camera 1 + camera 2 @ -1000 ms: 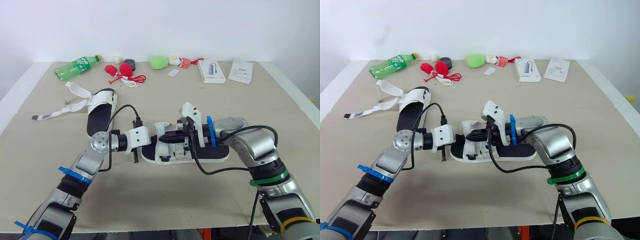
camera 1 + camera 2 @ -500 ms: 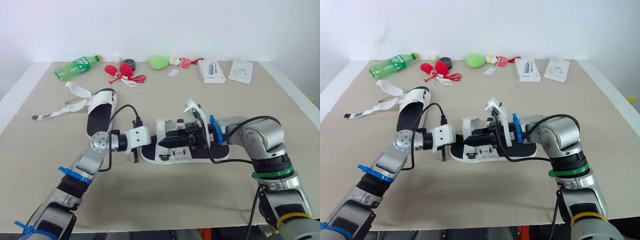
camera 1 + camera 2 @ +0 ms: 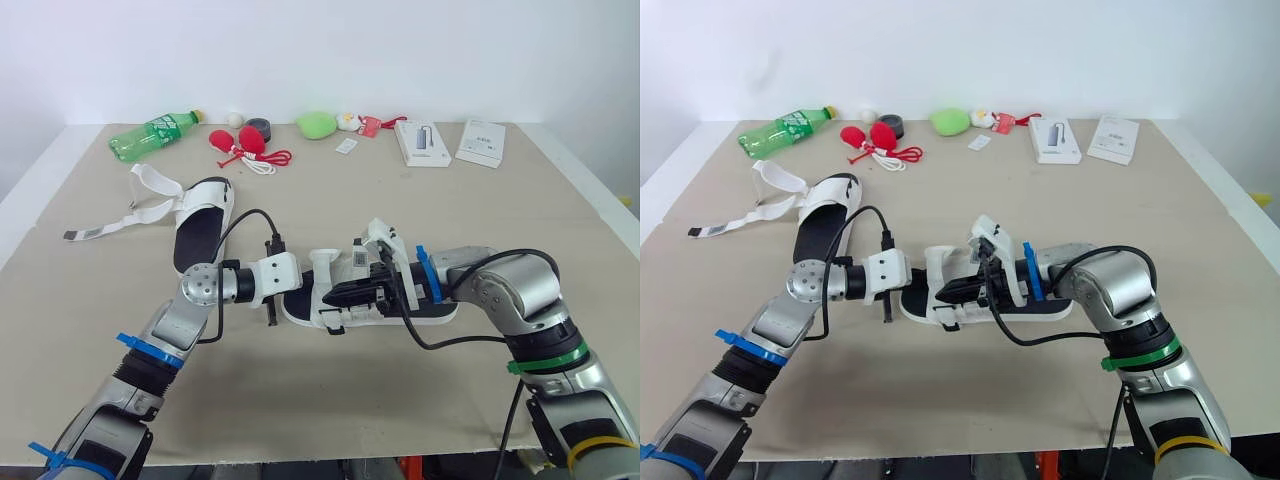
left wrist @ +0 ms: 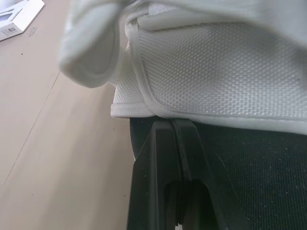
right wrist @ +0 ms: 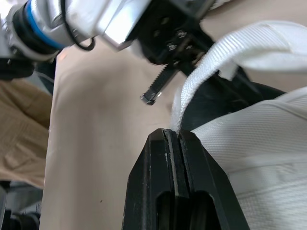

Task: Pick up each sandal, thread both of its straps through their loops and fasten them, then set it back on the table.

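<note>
The near sandal (image 3: 435, 308), white with a black insole, lies on the table (image 3: 330, 400) between my two arms. My right gripper (image 3: 338, 294) is low over its front half and shut on a white webbing strap (image 5: 225, 55), which runs out from between the fingers. My left gripper (image 4: 180, 143) is shut at the sandal's toe end, its tips against the black insole (image 4: 268, 177) under the white mesh upper (image 4: 216, 67). The second sandal (image 3: 202, 228) lies further back on the left with its loose straps (image 3: 150, 196) spread on the table.
Along the back edge stand a green bottle (image 3: 155, 133), red items with a cord (image 3: 247, 143), a dark round object (image 3: 259, 126), a green lump (image 3: 317, 124) and two white boxes (image 3: 422, 142) (image 3: 481, 141). Bare table lies in front of the near sandal.
My right gripper has tilted down from above the sandal and now sits lower over its front, with the strap drawn along. The left arm and the far sandal have stayed put.
</note>
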Robot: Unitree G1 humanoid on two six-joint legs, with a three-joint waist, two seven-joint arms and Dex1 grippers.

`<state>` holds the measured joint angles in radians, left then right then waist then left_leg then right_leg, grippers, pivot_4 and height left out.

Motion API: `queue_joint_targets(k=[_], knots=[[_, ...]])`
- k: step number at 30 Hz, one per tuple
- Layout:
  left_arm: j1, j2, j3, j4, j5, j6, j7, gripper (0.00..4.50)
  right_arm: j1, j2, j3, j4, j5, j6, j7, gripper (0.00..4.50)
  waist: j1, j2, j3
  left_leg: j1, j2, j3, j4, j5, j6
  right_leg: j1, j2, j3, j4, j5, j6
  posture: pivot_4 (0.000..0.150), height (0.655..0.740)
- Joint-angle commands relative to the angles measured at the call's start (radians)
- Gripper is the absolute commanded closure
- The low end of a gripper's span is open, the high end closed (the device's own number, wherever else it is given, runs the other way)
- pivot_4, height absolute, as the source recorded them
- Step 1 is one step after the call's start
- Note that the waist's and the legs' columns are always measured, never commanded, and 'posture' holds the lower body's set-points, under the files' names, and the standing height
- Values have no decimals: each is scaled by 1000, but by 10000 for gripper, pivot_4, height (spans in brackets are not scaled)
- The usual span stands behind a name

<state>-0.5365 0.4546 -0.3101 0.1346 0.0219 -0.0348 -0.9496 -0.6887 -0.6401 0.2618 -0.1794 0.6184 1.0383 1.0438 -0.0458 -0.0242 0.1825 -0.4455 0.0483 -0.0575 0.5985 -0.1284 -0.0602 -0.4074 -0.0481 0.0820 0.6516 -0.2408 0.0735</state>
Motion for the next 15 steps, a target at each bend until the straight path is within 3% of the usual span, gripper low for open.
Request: queue_joint_targets(k=[1, 3, 6, 10, 11, 15], knots=[[15, 7, -9, -12, 8, 9, -8, 45000, 14, -24, 11, -57, -1, -20, 28, 44730, 0, 0, 0, 0, 0, 0, 0, 0, 0, 0, 0, 0, 0, 0, 0, 1500, 7400], [13, 5, -10, -12, 9, 10, -8, 45000, 12, -36, 8, -65, 10, -11, 41, 44730, 0, 0, 0, 0, 0, 0, 0, 0, 0, 0, 0, 0, 0, 0, 0, 1500, 7400], [12, 4, -12, -11, 9, 9, -9, 45000, -13, -52, -19, -61, 24, -35, 79, 35492, 0, 0, 0, 0, 0, 0, 0, 0, 0, 0, 0, 0, 0, 0, 0, 1500, 7400], [14, 5, -14, -12, 10, 8, -11, 45000, -62, -96, -86, -50, 82, -21, 149, 16778, 0, 0, 0, 0, 0, 0, 0, 0, 0, 0, 0, 0, 0, 0, 0, 1500, 7400], [14, 6, -15, -13, 10, 8, -11, 45000, -68, -113, -99, -54, 107, 0, 169, 10152, 0, 0, 0, 0, 0, 0, 0, 0, 0, 0, 0, 0, 0, 0, 0, 1500, 7400], [17, 8, -15, -17, 8, 8, -16, 45000, -30, -212, -110, -123, 213, 122, 242, 8988, 2, 0, 0, 0, 0, 0, 0, 0, 0, 0, 0, 0, 0, -1, 0, 1500, 7400]])
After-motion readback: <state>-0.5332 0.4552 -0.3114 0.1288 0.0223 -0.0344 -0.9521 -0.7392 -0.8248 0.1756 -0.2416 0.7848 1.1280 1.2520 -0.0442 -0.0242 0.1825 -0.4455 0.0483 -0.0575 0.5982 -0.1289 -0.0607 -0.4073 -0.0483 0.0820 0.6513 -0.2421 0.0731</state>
